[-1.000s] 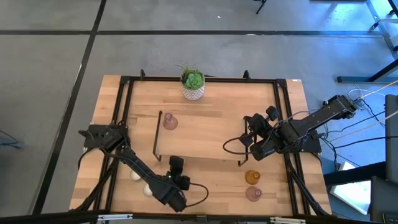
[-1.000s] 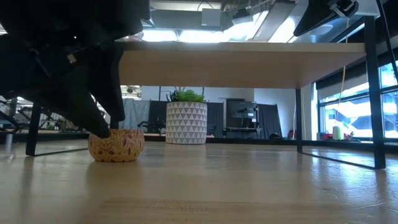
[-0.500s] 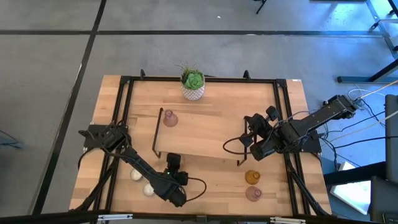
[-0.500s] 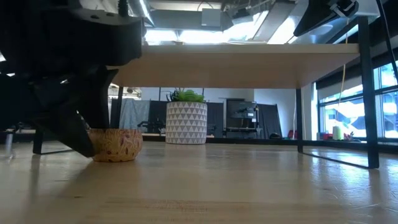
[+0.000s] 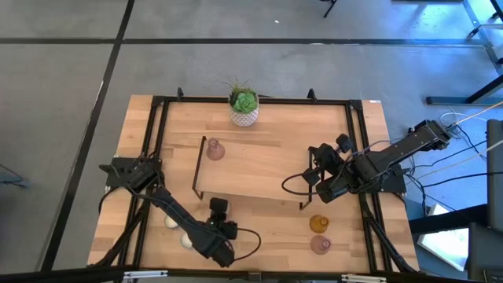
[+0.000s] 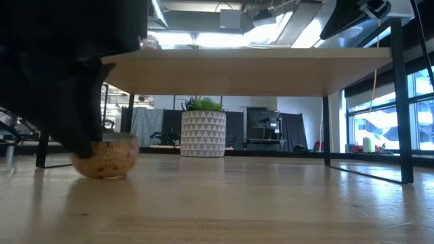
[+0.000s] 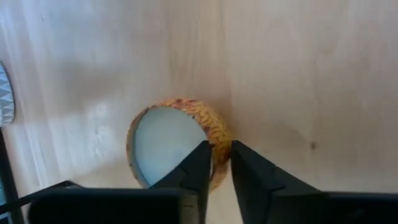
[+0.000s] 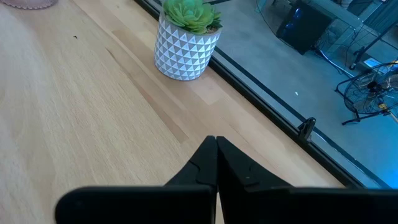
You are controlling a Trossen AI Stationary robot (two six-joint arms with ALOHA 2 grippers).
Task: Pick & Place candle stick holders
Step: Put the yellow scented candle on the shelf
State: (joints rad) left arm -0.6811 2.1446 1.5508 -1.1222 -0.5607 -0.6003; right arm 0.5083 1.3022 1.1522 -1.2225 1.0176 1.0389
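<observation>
My left gripper (image 5: 218, 206) is near the table's front, just before the raised wooden shelf (image 5: 251, 169). It is shut on a low round holder with a yellow pattern (image 7: 177, 146), which also shows in the low view (image 6: 105, 158). My right gripper (image 5: 314, 171) waits shut above the shelf's right part. A dusty-pink holder (image 5: 214, 151) stands on the shelf. An amber holder (image 5: 317, 224) and a pink one (image 5: 319, 244) stand at the front right. Two cream round holders (image 5: 171, 222) (image 5: 187, 240) lie at the front left. My left gripper pinches the holder's rim (image 7: 219, 134) on one side, one finger (image 7: 199, 165) inside the hollow and the other outside its wall. The fingers come from above, pointing down. In the low view the holder's bottom (image 6: 102, 175) sits at table level.
A white patterned pot with a green plant (image 5: 244, 110) stands at the far edge in the middle. The shelf's black legs (image 6: 403, 122) and the black frame rails (image 5: 153, 157) border the working area. Bare wood lies between the front holders.
My left gripper has moved a little toward the table's left edge with the patterned holder, which has slid that way along the table.
</observation>
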